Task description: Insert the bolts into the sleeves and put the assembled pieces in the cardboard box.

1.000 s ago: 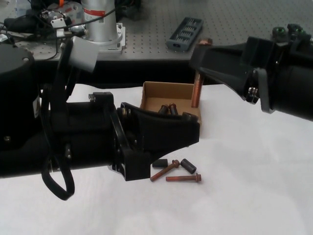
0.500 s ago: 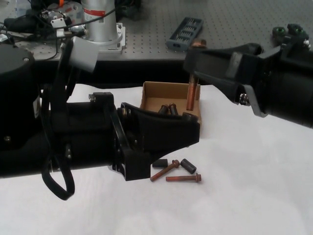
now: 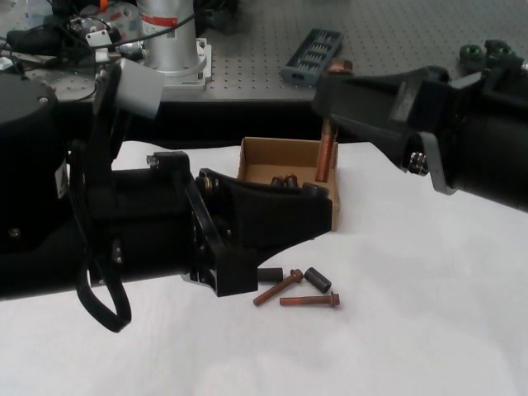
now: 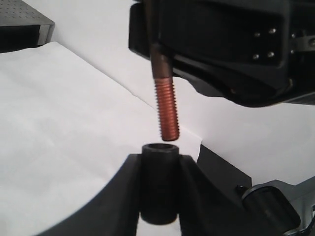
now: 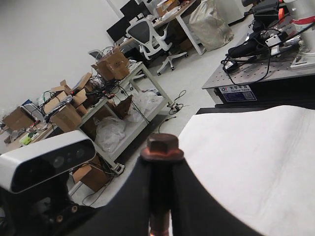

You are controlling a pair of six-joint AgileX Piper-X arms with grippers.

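My left gripper [image 4: 160, 169] is shut on a black sleeve [image 4: 159, 191], held upright with its opening facing up. Just above that opening hangs the threaded tip of a copper bolt [image 4: 165, 108], and my right gripper [image 5: 162, 169] is shut on it below its hex head [image 5: 163, 146]. In the high view the bolt [image 3: 326, 158] hangs upright over the near right corner of the cardboard box [image 3: 280, 148], with the left gripper [image 3: 318, 196] beneath it. Dark pieces [image 3: 285, 179] lie in the box. Two loose bolts [image 3: 309, 300] and two sleeves [image 3: 318, 280] lie on the white sheet in front.
A white sheet [image 3: 429, 313] covers the bench, with free room at the right and front. Behind the box, a perforated metal table holds a blue-grey bit holder [image 3: 313, 51] and a metal cylinder base [image 3: 169, 41]. The left arm's black body [image 3: 99, 223] fills the left side.
The right gripper has carried the bolt a little to the left, over the sleeve. The left gripper has shifted slightly up and back toward the box.
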